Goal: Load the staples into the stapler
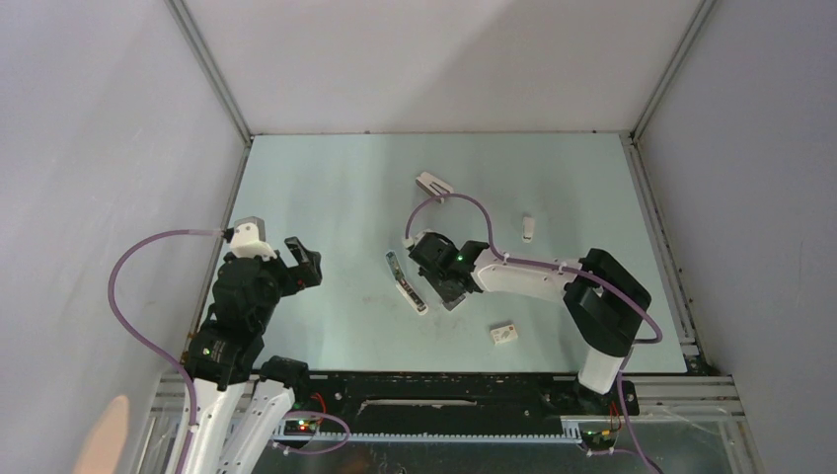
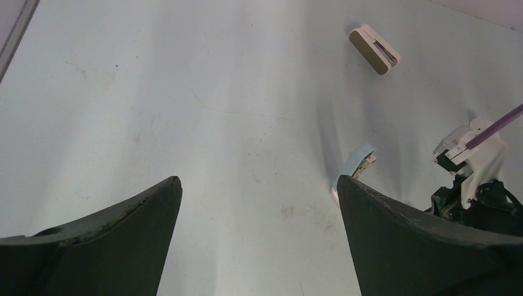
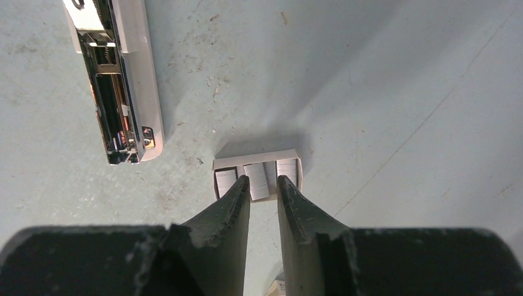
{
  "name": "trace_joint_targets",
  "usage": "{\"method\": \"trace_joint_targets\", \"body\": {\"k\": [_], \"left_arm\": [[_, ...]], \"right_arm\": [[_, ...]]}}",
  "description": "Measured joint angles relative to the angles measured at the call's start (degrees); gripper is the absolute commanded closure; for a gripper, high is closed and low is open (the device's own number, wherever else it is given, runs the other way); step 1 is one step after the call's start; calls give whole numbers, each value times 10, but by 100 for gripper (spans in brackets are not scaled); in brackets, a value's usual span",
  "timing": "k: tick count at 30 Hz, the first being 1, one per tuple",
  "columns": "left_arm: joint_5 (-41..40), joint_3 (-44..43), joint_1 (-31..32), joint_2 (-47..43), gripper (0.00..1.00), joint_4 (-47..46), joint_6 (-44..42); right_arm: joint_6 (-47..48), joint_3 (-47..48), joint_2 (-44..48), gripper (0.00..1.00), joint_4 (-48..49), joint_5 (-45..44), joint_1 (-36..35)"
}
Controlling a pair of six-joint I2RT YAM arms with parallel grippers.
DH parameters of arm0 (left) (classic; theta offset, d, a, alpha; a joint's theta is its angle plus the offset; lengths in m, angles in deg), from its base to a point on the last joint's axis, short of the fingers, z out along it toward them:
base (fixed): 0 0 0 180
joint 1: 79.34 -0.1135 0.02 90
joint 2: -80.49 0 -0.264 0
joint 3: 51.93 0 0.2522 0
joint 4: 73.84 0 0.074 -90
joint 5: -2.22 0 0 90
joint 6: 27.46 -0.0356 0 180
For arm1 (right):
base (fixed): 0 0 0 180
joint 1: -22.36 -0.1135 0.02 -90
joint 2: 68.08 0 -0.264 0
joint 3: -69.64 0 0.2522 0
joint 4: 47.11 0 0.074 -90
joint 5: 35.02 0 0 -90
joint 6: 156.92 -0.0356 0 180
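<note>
The stapler lies open in the middle of the table, its pale grey-green arm swung away from the white base. The right wrist view shows its shiny metal channel at upper left. The staples are a small grey block, the middle of three in a shallow white tray. My right gripper hangs just over that tray, its jaws a narrow gap apart on either side of the middle block, with a sliver of space still showing. My left gripper is wide open and empty, left of the stapler.
A white-and-cream stapler lies at the back, also in the left wrist view. A small white object lies to the right. A small white cardboard box with a red mark sits near the front edge. Grey walls enclose the table.
</note>
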Motion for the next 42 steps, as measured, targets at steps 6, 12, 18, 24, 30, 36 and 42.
{"method": "trace_joint_targets", "body": {"k": [6,12,18,24,30,36,42], "left_arm": [[0,0,0,0,0,0,0],[0,0,0,0,0,0,0],[0,0,0,0,0,0,0],[0,0,0,0,0,0,0],[0,0,0,0,0,0,0],[0,0,0,0,0,0,0],[0,0,0,0,0,0,0]], "right_arm": [[8,-2,-17,76,3,13,2],[9,-3,-25,76,5,21,3],[10,-3,-33,76,7,23,5],[15,-3,-38,76,9,26,7],[23,-3,-39,75,11,37,9],[25,-3,-39,77,12,59,19],[28,-3,-39,86,13,70,26]]}}
